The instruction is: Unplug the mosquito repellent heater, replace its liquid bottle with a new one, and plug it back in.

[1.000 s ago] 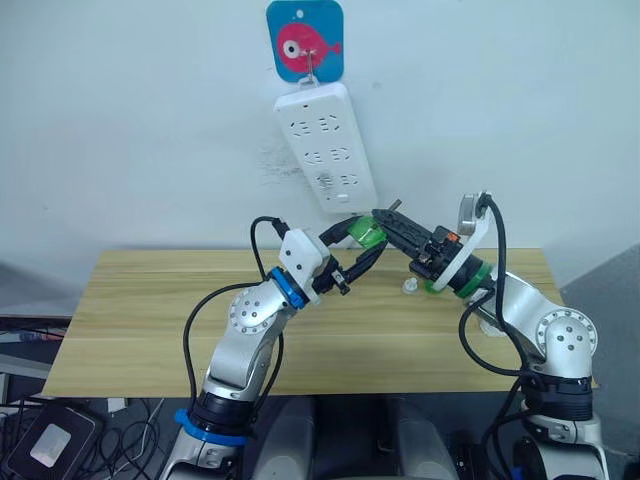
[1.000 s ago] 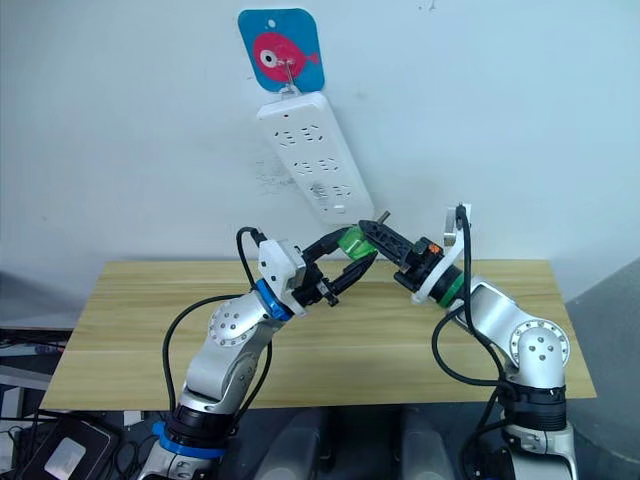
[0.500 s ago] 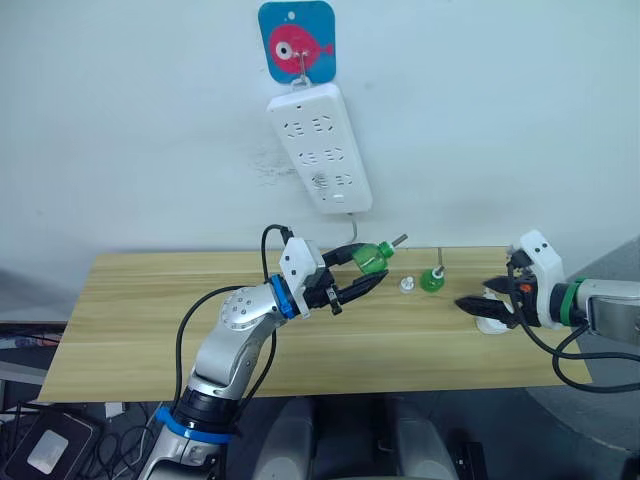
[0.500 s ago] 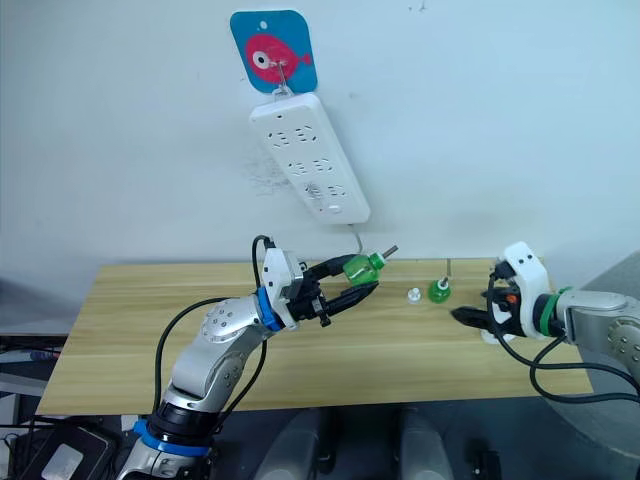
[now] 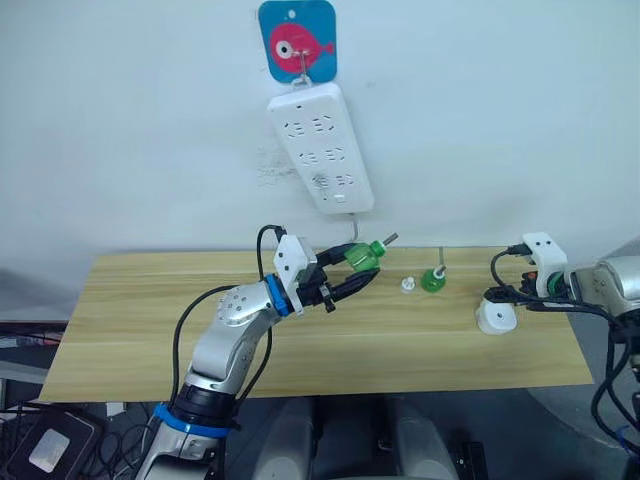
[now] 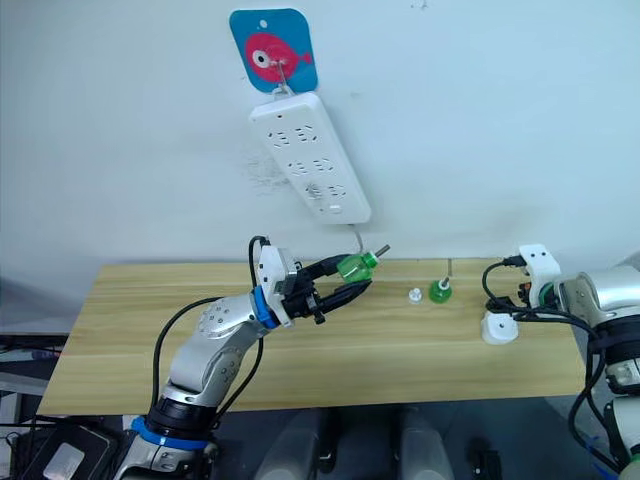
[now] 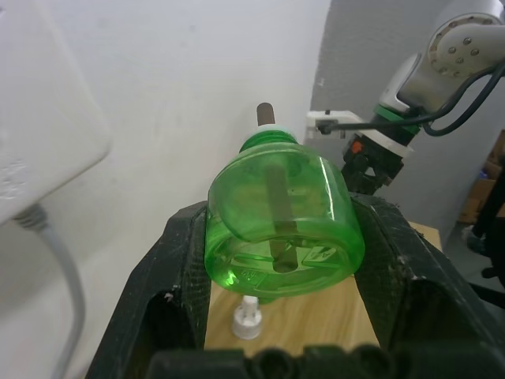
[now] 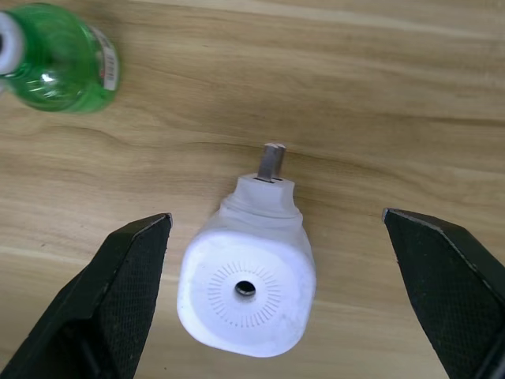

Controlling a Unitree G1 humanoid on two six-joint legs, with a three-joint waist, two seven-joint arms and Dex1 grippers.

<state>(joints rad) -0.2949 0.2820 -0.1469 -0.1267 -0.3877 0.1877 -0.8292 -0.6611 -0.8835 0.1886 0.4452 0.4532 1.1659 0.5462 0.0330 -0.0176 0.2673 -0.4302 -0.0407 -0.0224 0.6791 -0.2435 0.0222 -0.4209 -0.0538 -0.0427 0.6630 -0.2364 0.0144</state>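
White wall is filling the back of the room, and a long white power strip [image 5: 320, 148] is hanging on it from a blue card with a pink fish [image 5: 297, 40]. Below the power strip, a light wooden tabletop [image 5: 150, 320] is standing against the wall.

Just under the bottom end of the power strip, the left claw [image 5: 362, 272] is squeezing a green bottle [image 5: 364, 256] between its two black fingers and holding it up above the tabletop. This bottle has no cap, and its thin dark wick [image 7: 264, 112] is sticking out of the neck, pointing up and toward the wall.

A small white cap [image 5: 407, 285] is sitting on the tabletop, a little to the right of the power strip's bottom end. Just beside the cap, the other green bottle [image 5: 431, 280] is standing up on the wood with a thin stick poking up from its top.

Far to the right of the power strip, near the tabletop's right edge, the mosquito repellent heater [image 8: 248, 287] is lying on the wood, unplugged. The right claw [image 8: 288, 292] is hanging over the heater with its fingers spread wide on both sides, not touching it.
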